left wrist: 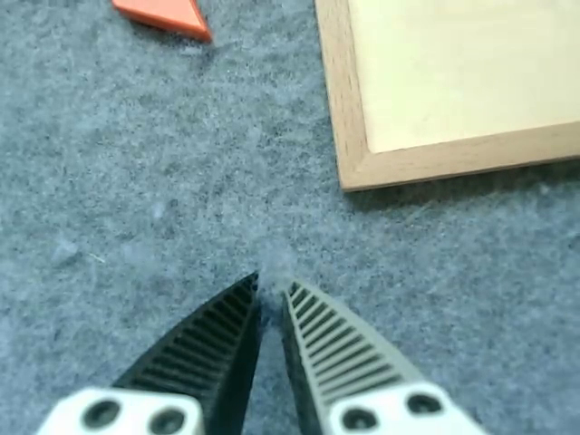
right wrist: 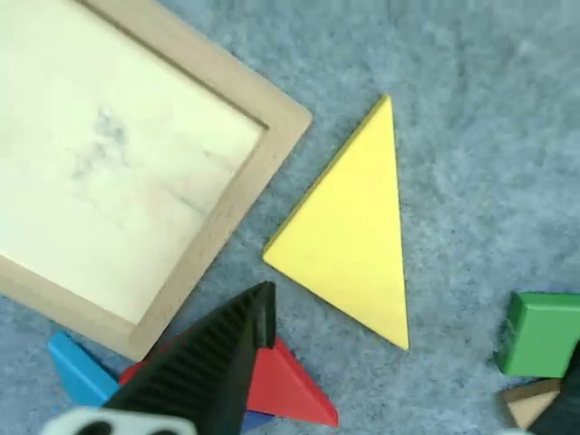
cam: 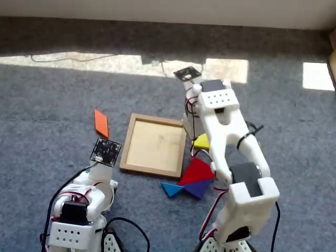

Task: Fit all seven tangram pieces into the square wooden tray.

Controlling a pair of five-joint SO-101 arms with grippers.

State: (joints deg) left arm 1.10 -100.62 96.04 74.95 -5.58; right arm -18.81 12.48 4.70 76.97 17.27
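Note:
The square wooden tray (cam: pixel 152 169) lies empty between the arms. An orange parallelogram (cam: pixel 101 123) rests on the carpet to its left. A yellow triangle (cam: pixel 201 140) lies by the tray's right rim, with a red triangle (cam: pixel 197 170), a blue triangle (cam: pixel 170 188) and a purple piece (cam: pixel 199 188) near the tray's front right corner. My right gripper (right wrist: pixel 417 333) hangs open over the yellow triangle (right wrist: pixel 353 236), holding nothing. A green piece (right wrist: pixel 539 331) and a tan piece (right wrist: pixel 530 403) lie beside it. My left gripper (left wrist: pixel 274 285) is shut and empty, low over bare carpet short of the tray's rim (left wrist: pixel 340 91) and the orange piece (left wrist: pixel 163 14).
Grey carpet covers the whole floor. Sunlit patches and a cable (cam: pixel 68 58) lie at the far side. The right arm's body (cam: pixel 231 136) covers the ground right of the tray.

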